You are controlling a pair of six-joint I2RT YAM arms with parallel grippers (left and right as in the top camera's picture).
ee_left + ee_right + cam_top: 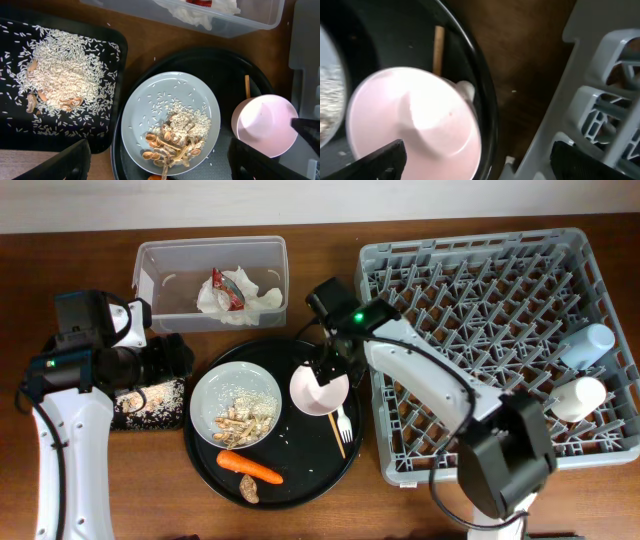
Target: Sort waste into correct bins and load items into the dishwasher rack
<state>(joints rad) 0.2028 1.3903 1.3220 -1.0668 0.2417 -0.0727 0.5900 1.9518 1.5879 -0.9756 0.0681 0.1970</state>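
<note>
The white plate on the round black tray holds pale grain scraps and brown lumps; it also shows in the left wrist view. The carrot and a brown lump lie in front of it. The pink bowl sits beside the fork and chopsticks. My right gripper hovers open over the bowl's right rim. My left gripper is open and empty above the plate's left side. The napkin and red wrapper lie in the clear tub.
The shallow black tray at left holds rice and brown scraps. The grey rack at right holds a blue cup and a white cup on its right side. The round black tray sits between them.
</note>
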